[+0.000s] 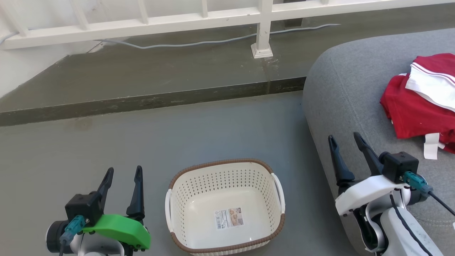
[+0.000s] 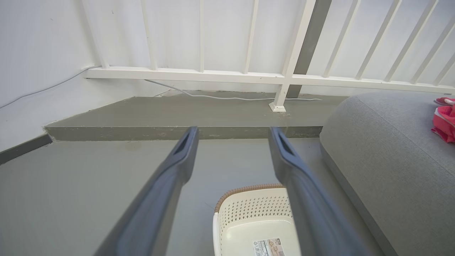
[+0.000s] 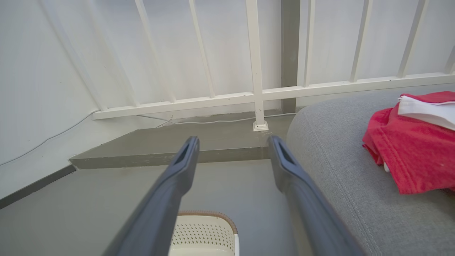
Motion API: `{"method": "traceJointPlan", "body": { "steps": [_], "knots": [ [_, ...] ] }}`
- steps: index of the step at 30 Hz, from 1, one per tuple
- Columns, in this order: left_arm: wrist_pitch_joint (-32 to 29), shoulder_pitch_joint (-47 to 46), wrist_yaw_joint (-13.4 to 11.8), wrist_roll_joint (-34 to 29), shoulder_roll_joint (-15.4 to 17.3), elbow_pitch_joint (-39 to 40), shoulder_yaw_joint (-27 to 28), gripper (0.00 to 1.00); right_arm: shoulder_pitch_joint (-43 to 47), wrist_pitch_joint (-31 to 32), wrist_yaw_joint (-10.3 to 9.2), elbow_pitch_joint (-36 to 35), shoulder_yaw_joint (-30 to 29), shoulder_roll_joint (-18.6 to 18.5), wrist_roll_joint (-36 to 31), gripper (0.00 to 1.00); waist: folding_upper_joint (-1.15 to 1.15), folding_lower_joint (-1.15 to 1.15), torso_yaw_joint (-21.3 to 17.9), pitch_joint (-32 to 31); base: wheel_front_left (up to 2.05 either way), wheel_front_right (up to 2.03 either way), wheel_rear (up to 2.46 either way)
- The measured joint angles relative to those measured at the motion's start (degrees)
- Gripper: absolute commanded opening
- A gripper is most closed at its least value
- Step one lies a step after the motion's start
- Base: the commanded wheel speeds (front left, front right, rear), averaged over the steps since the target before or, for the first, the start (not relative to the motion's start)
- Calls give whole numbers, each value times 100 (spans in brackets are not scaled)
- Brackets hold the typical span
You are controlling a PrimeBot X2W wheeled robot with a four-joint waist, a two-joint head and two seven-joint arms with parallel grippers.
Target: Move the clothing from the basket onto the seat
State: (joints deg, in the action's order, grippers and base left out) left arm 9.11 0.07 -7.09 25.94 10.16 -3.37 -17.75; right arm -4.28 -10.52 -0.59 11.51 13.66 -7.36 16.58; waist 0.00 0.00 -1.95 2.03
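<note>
The left gripper [image 1: 124,169] hangs over the lower left of the floor [image 1: 177,135]. Its 2 long dark tapered fingers are spread wide with nothing between them. Green plastic shell and black block behind; the wrist is cut off by the frame bottom. The floor is smooth matt grey, with a raised step [image 1: 142,101] behind it, then a white railing [image 1: 263,10] and a thin pale cable [image 1: 199,43] along the far edge.

The basket [image 1: 220,162] sits on the floor just right of the left gripper, apart from it. It is rounded-rectangular cream plastic with perforated walls, a brown woven-look rim and 2 white side handles. The smooth bottom carries 1 printed label [image 1: 229,217], text too small to read. Its near rim is just above the frame bottom. In the left wrist view 1 finger [image 2: 298,192] hides part of it.

The right gripper [image 1: 344,136] is over the seat's left front edge, its 2 dark fingers also spread wide and gripping nothing. White shell, black block. Cannot tell if it touches the fabric.

The seat [image 1: 348,89] is a big grey woven-fabric cushion with a rounded corner and a stitched seam; its right and near parts are cut off.

The clothing [image 1: 412,110] lies on the seat toward its right edge, well apart from the basket. It is soft red fabric, folded and crumpled, with white trim, thin stripes and a white tag [image 1: 431,145] at the front. It is cut off at the right, so the garment count is unclear.
</note>
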Motion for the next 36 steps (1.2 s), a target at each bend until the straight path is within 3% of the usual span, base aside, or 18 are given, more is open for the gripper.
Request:
{"method": "traceJointPlan", "body": {
  "steps": [28,29,36],
  "knots": [
    [0,9,0,-218,-91,-11,49,100,121,149,-52,-248,-2,-24,46,100,0,0,23,-29,0,0,0],
    [0,10,0,-218,-101,-20,48,0,135,149,-52,-233,-1,-18,49,0,0,0,23,-30,0,0,0],
    [-7,99,10,-141,-214,-258,-20,0,347,149,-46,15,-3,58,131,0,0,0,25,-32,0,0,0]
  ]
}}
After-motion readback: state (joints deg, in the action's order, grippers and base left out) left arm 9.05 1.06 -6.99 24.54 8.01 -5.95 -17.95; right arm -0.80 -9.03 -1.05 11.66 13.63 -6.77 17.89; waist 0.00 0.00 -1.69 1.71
